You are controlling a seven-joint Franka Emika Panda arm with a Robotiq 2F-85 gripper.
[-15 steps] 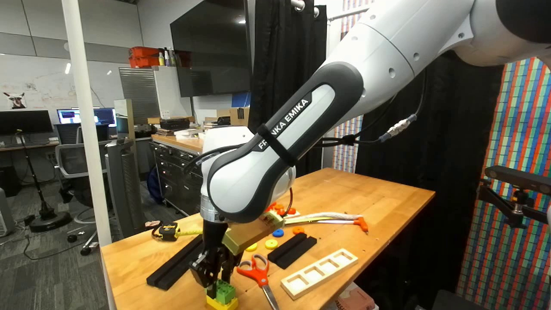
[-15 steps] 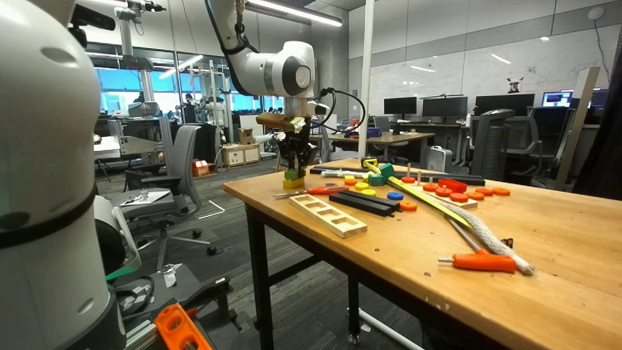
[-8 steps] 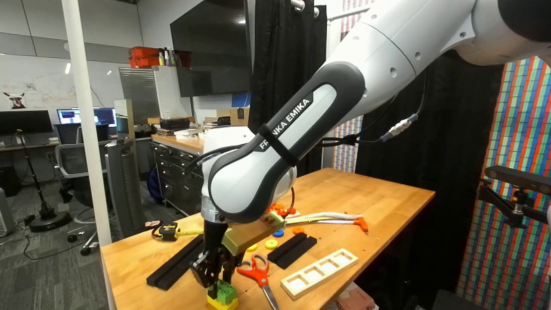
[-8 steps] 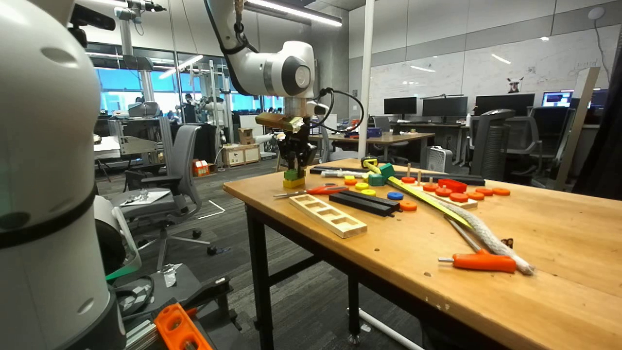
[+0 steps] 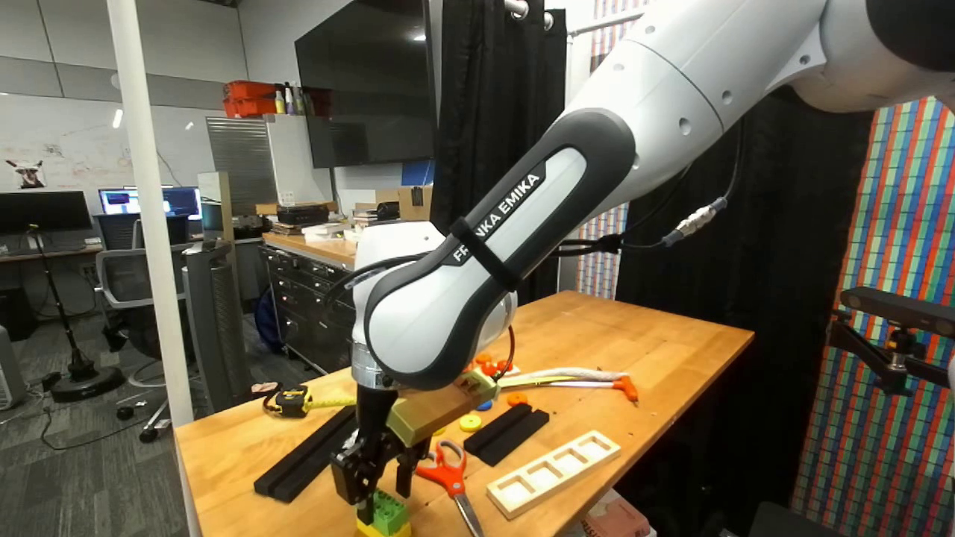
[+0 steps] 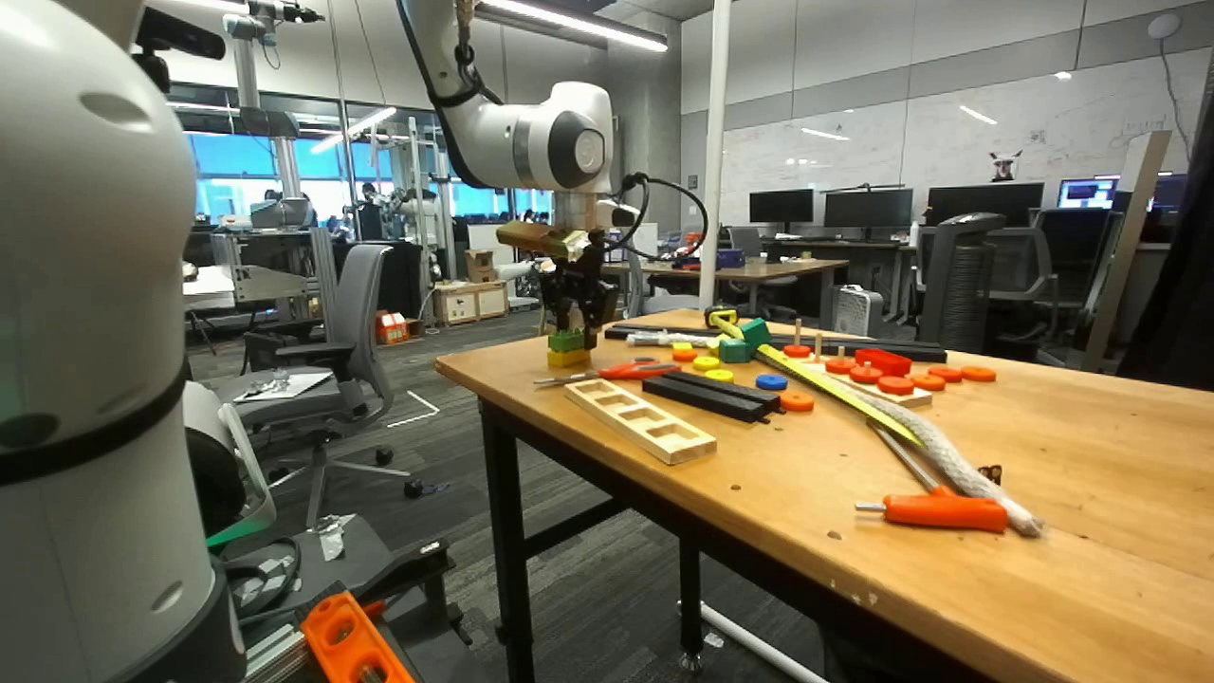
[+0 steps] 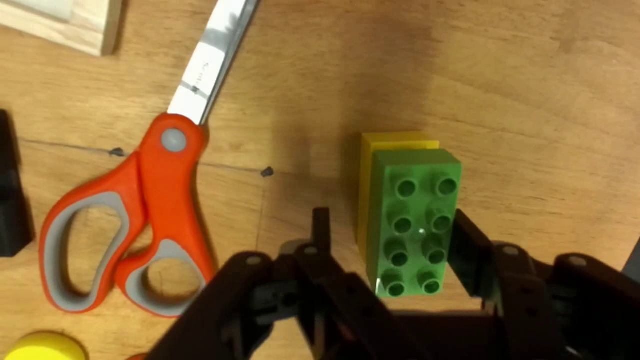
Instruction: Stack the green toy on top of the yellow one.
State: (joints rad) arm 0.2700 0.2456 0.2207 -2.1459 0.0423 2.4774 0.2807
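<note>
Claw (image 7: 391,219) wider apart vs prev., finger (image 7: 468,247) poss. touching grn blk (image 7: 419,225) atop yel blk (image 7: 395,141).

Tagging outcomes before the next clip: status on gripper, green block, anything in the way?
Gripper open, straddling green block, gap on one side. Green block atop yellow block, full seating unclear. Scissors beside, not touching; nothing seen in the way.

Bright green is worn by the upper block (image 7: 417,225), dotted with two rows of studs; strong yellow is flashed by the lower block (image 7: 397,140)! Black is carried by the gripper (image 7: 392,225), orange-red by the scissors (image 7: 167,180), trimmed in grey. Wood grain is traced in honey brown across the table (image 5: 634,328), and a red, blue and green grid is flaunted by the backdrop (image 5: 903,194).
</note>
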